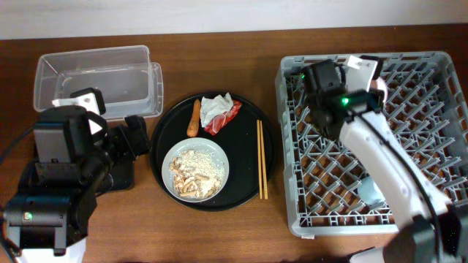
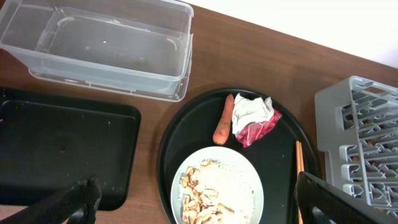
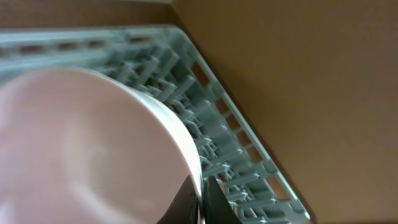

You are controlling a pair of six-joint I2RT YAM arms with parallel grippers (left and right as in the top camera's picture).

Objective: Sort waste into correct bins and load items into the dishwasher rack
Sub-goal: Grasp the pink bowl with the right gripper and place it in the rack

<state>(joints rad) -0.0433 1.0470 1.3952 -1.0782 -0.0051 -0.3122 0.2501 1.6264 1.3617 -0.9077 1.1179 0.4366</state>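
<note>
My right gripper (image 3: 202,202) is shut on the rim of the white bowl (image 3: 87,143) and holds it over the far side of the grey dishwasher rack (image 1: 431,146). A light-blue cup (image 1: 369,191) lies in the rack. My left gripper (image 2: 208,205) is open and empty to the left of the pale plate (image 2: 245,180), which holds beige food scraps (image 2: 208,193). The carrot (image 2: 222,119), white napkin (image 2: 252,112), red wrapper (image 2: 260,132) and chopsticks (image 1: 261,159) lie on the round black tray (image 1: 248,190). The clear tub (image 2: 106,46) and the shallow black tray (image 2: 62,149) are to the left.
The left arm's base (image 1: 44,212) covers most of the shallow black tray in the overhead view. The rack (image 2: 360,143) stands just right of the round tray. Bare wooden table (image 1: 219,234) runs along the front edge.
</note>
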